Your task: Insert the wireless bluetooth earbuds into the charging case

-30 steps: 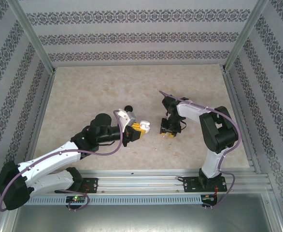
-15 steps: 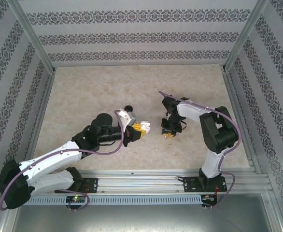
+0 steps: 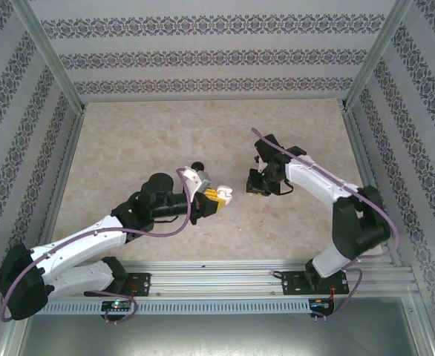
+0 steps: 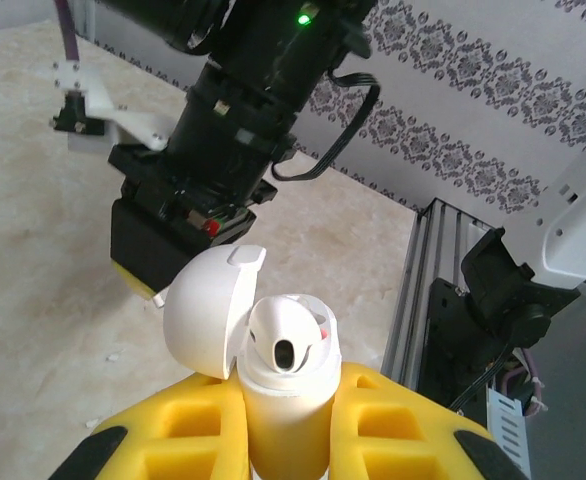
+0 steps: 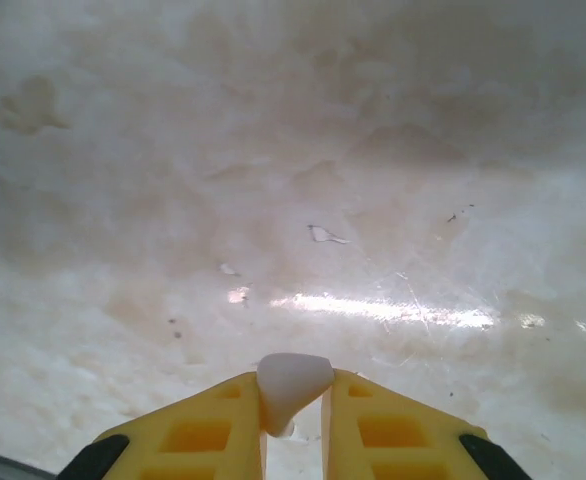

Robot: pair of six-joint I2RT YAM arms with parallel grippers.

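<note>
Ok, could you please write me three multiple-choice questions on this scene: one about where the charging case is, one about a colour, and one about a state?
1. Where is the charging case?
A. lying loose, held by nothing
B. clamped in the left gripper
C. hanging from a cable

2. What colour is the earbud pinched in the right gripper?
A. white
B. black
C. red

3. In what state is the lid of the case?
A. shut
B. torn off
C. open

Answers:
1 B: the left wrist view shows the case standing between the two yellow fingers.
2 A: the right wrist view shows a white rounded tip between the fingers.
3 C: the lid is tipped to one side and the inside of the case shows.
</note>
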